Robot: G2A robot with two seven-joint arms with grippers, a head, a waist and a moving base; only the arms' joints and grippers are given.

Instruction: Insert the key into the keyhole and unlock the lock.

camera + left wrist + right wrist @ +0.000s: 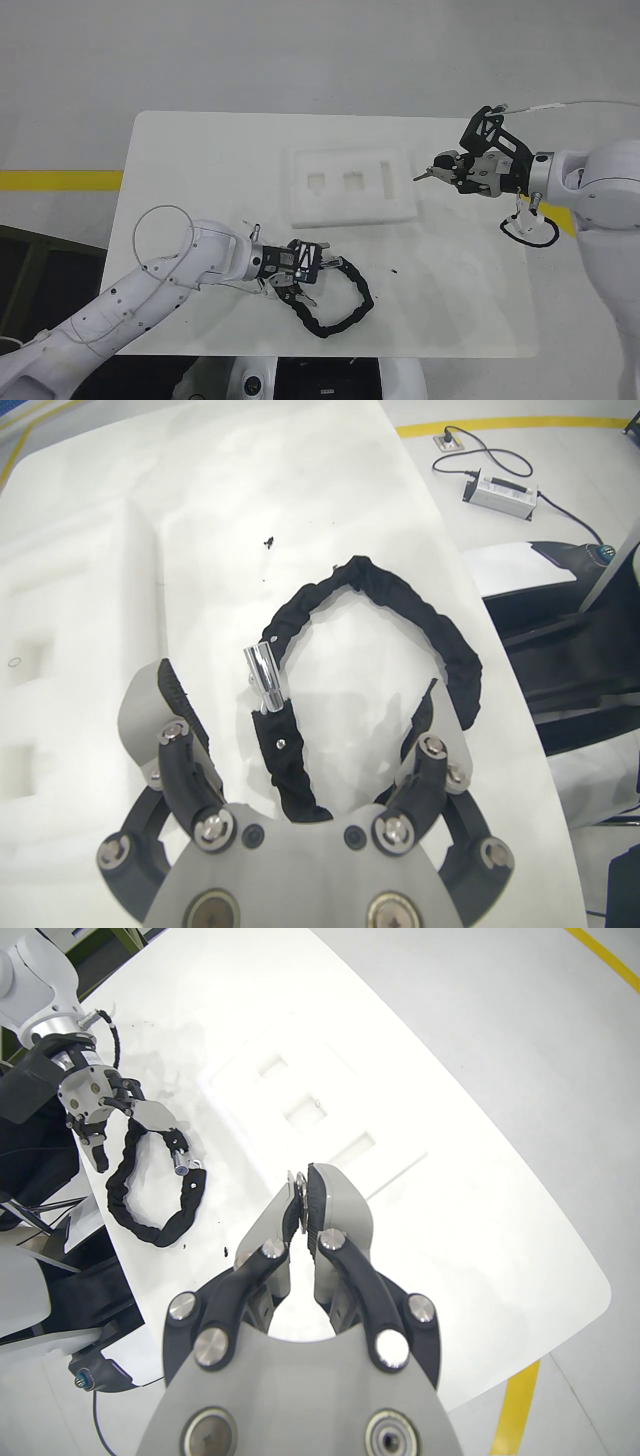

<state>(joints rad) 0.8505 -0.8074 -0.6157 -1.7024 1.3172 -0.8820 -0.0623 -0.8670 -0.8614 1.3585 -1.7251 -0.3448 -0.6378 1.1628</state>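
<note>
R gripper (299,1176) clamps small silver key (301,1193), tip toward table's (200,160) left edge; L gripper (300,680) gapes astride black fabric-sleeved chain lock (450,640).

The key (302,1200) is squeezed so deep between the pads (316,1208) of the right pincer (301,1175) that just a thin metal rim peeks out, and from the top view the sliver past the tips plainly points toward the table's left. Near the middle of the table's front edge, the chain lock (400,600) runs one end under the body of the left pincer (298,682) and vanishes, its silver cylinder (265,677) side-on, keyhole face turned away. From the right wrist view that end face is a speck, slot unreadable.
</note>
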